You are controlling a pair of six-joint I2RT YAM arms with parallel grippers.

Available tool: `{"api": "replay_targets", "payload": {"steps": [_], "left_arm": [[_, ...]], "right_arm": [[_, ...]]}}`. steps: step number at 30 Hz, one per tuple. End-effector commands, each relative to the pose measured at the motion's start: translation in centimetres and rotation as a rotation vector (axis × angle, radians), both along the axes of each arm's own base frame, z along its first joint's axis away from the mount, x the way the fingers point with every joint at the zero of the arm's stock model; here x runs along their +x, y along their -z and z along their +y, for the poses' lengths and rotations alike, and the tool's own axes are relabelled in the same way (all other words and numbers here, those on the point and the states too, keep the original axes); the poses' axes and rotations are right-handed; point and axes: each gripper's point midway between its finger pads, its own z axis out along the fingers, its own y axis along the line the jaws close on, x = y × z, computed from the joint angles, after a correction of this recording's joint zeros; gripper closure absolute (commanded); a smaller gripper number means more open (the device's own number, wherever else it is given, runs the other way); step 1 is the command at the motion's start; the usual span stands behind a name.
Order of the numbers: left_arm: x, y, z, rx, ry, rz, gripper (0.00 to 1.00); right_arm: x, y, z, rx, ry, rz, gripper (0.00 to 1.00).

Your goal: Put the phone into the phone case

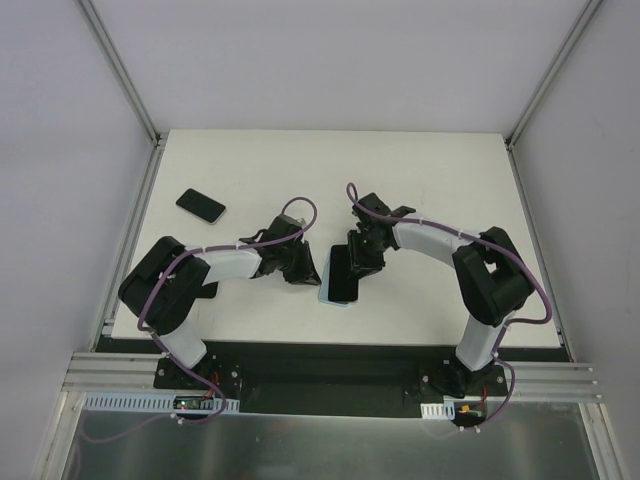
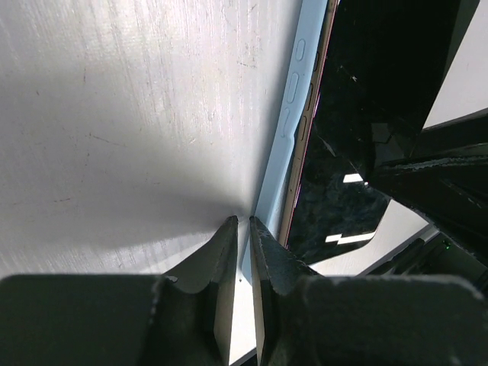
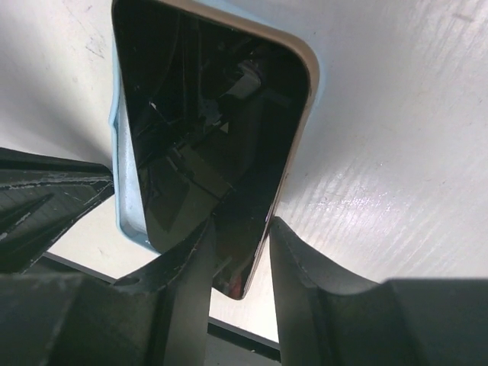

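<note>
L pincer (image 2: 244, 221) is pinching phone case (image 2: 293, 91) wall, nearly shut. R pincer (image 3: 242, 223) is gripping phone (image 1: 342, 272), which is lying tilted over case, mid-worktop (image 1: 430, 170). Advice: keep case pinned, lower raised edge flat, press evenly w/o sliding.

We believe this is a robotics laboratory, a closed test cell and not a home or a shop. Under the fingers (image 2: 226, 297) lies a plain white worktop (image 1: 430, 170) with fine scratches. Beyond the fingers and on both sides of them, bare grey walls (image 1: 330, 60) with metal corner posts (image 1: 120, 70) close it in. Behind the fingers, two arms (image 1: 430, 238) with loose purple cables (image 1: 300, 199) are bolted on a black plate (image 1: 330, 375) and aluminium rails (image 1: 110, 378).
</note>
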Motion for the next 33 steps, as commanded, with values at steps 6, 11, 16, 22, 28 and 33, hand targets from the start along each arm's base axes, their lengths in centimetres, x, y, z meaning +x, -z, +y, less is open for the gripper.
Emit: {"api": "replay_targets", "payload": {"steps": [6,11,16,22,28,33], "left_arm": [[-1.6,-0.3,-2.1,-0.024,0.057,0.003,0.88],[-2.5,-0.5,-3.1,-0.031,0.079,0.007,0.88],[-2.9,-1.1,-3.6,-0.043,0.1,-0.001,0.88],[-2.1,-2.4,-2.6,-0.011,0.09,-0.068,0.87],[-1.9,-2.8,-2.5,-0.007,0.078,-0.073,0.87],[-2.0,-2.6,-2.3,0.0,0.068,-0.071,0.88]], "right_arm": [[-1.4,0.3,1.3,0.043,0.148,0.097,0.64],[-1.6,-0.6,2.0,0.111,0.224,0.105,0.64],[-1.6,-1.6,1.4,0.106,0.238,0.078,0.56],[-1.6,-3.1,-2.2,-0.046,0.221,-0.006,0.49],[-1.6,-3.7,-6.0,-0.182,0.215,-0.11,0.67],[-2.2,-2.5,-7.6,-0.263,0.208,-0.102,0.83]]}}
